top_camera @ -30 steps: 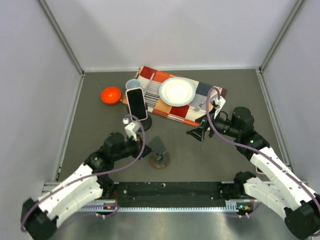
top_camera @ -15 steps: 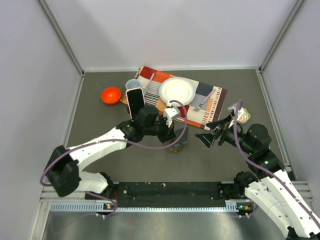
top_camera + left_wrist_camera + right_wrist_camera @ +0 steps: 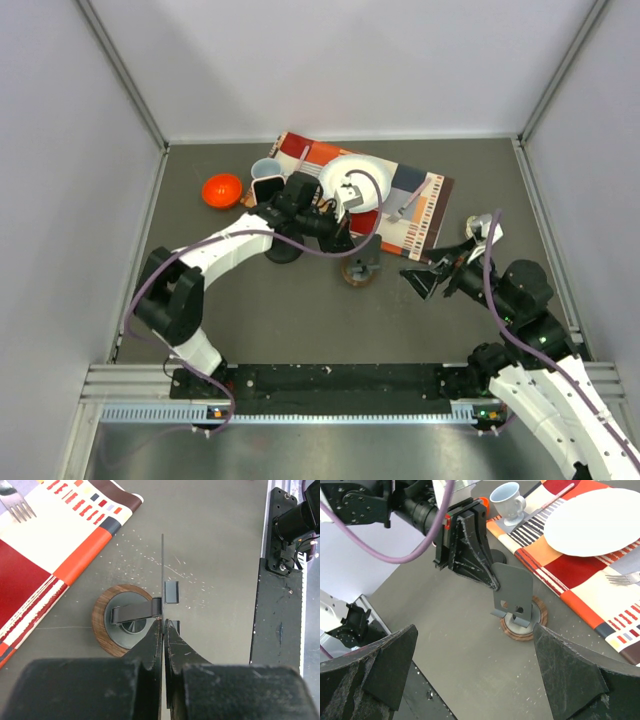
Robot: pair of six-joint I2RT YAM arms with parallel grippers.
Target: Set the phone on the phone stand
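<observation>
The phone stand (image 3: 360,268) has a round wooden base (image 3: 106,630) and a grey upright plate (image 3: 514,591). It stands on the table just in front of the placemat. My left gripper (image 3: 345,243) is shut on the top edge of that plate, which shows edge-on between its fingertips (image 3: 163,622). In the right wrist view the left fingers (image 3: 470,555) pinch the plate's upper corner. My right gripper (image 3: 422,278) is wide open and empty, to the right of the stand and facing it (image 3: 475,650). The phone is partly hidden behind my left arm.
A patterned placemat (image 3: 420,205) at the back carries a white plate (image 3: 352,182) and a fork (image 3: 15,507). A pale blue cup (image 3: 265,169) and an orange bowl (image 3: 222,190) sit to the left. A dark round base (image 3: 283,252) lies under my left arm.
My left arm swung from the near left across with its gripper still shut on the stand's plate. The stand shifted right and back. My right gripper drew back to the right.
</observation>
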